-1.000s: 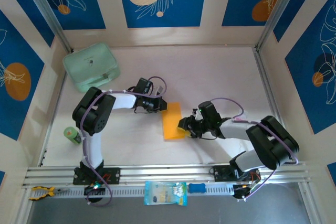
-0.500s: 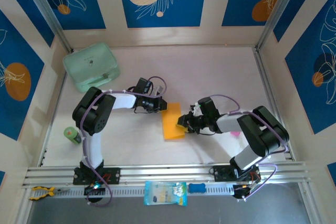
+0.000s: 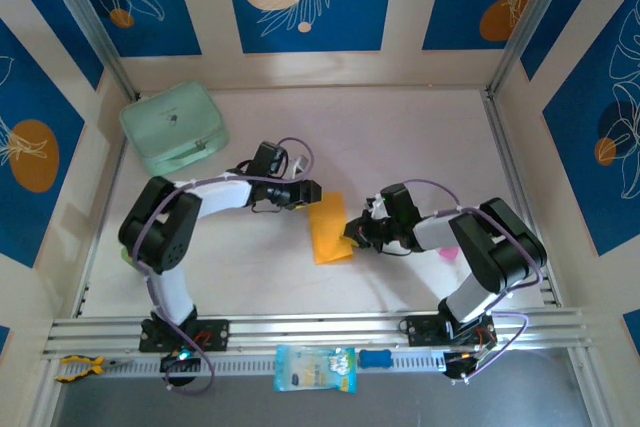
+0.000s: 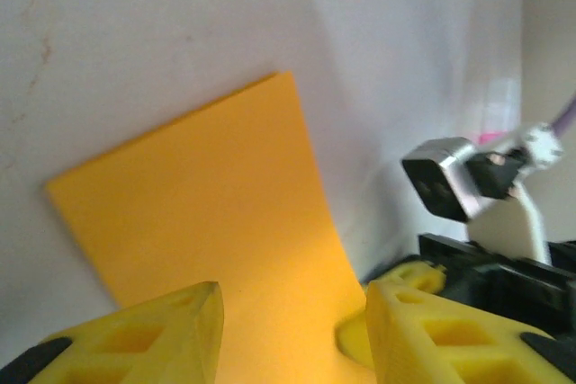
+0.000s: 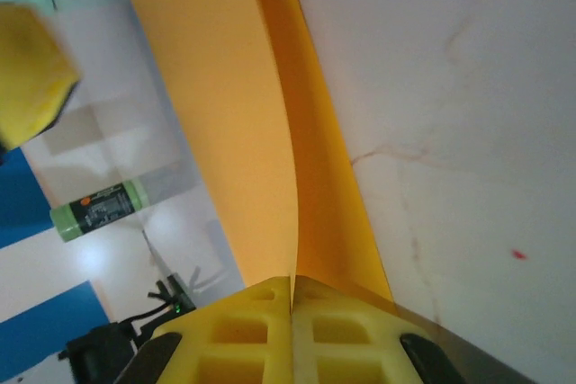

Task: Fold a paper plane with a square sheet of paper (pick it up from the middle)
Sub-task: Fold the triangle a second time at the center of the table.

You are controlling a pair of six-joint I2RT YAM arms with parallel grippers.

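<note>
On the pale table (image 3: 420, 137), from above, the square sheet of paper (image 3: 330, 229) lies folded mid-surface, with open surface toward the far edge and a mint-green case (image 3: 175, 127) at the far-left corner. Left wrist: the left gripper (image 4: 292, 312) has its jaws apart over the paper. Right wrist: the right gripper (image 5: 292, 290) is pinched onto the paper's edge.

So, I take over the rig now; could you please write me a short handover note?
Left end effector: open, over the square sheet of paper, holding nothing.
Right end effector: shut on the paper's edge.
Paper: middle of the table, folded into a doubled rectangle.
Done: apparently the first half fold.
To do: nose and wing folds; no plane shape yet.
</note>
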